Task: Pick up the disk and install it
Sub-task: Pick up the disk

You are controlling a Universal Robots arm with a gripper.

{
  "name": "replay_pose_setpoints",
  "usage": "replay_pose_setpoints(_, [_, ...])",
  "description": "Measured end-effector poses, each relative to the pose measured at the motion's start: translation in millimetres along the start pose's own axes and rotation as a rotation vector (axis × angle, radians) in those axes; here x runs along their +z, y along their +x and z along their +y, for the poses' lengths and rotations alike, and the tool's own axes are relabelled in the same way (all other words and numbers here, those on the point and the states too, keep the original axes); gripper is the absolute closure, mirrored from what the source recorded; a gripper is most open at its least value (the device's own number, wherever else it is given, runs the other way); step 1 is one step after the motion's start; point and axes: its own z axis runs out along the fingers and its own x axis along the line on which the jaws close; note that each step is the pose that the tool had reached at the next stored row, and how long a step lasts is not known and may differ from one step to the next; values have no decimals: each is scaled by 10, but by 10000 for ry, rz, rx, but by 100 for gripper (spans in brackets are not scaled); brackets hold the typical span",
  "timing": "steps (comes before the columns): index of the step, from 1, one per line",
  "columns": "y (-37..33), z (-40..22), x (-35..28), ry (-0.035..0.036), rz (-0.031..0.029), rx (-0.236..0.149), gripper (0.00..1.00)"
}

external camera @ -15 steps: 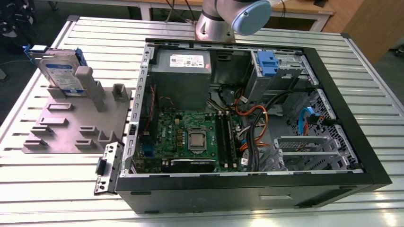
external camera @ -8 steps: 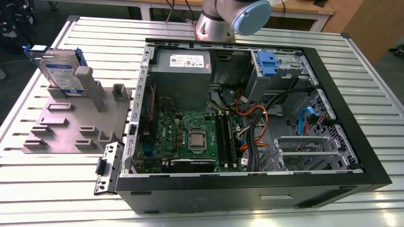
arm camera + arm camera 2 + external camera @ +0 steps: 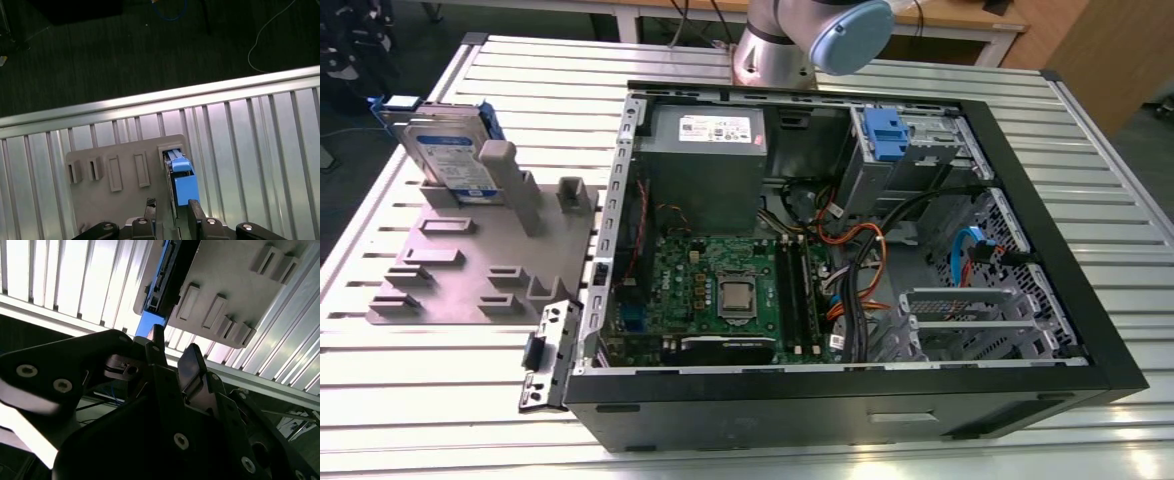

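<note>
The disk (image 3: 447,150) stands on edge in a slot at the far corner of a grey holder plate (image 3: 454,270), on the exterior view's left. It is silver with a blue-and-white label and a blue bracket. In the first wrist view I look down on the disk's (image 3: 182,185) blue upper edge in the holder (image 3: 120,200). My gripper (image 3: 171,212) hangs above it, open, its fingers (image 3: 194,209) apart on either side of the disk's line and holding nothing. In the second wrist view the gripper (image 3: 175,347) points at the disk (image 3: 161,282) and the holder (image 3: 235,280).
An open black computer case (image 3: 854,390) lies on the slatted metal table (image 3: 1107,170). Inside are the motherboard (image 3: 720,290), a grey power supply (image 3: 707,150), cables, and a drive bay with a blue latch (image 3: 887,135). The arm's base (image 3: 781,50) stands behind the case.
</note>
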Motion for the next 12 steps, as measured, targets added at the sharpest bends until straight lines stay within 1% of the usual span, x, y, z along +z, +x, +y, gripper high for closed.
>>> replay_pose_setpoints(2, [1, 7, 4, 37, -7, -7, 62])
replay_pose_setpoints(6, [4, 20, 25, 115, -54, -116, 62])
replay_pose_setpoints(8, [2, 28, 49, 143, -78, -181, 62])
replay_pose_setpoints(10, [-4, 35, 74, 171, -84, -220, 62])
replay_pose_setpoints(12, [-13, 41, 85, 175, -83, -248, 62])
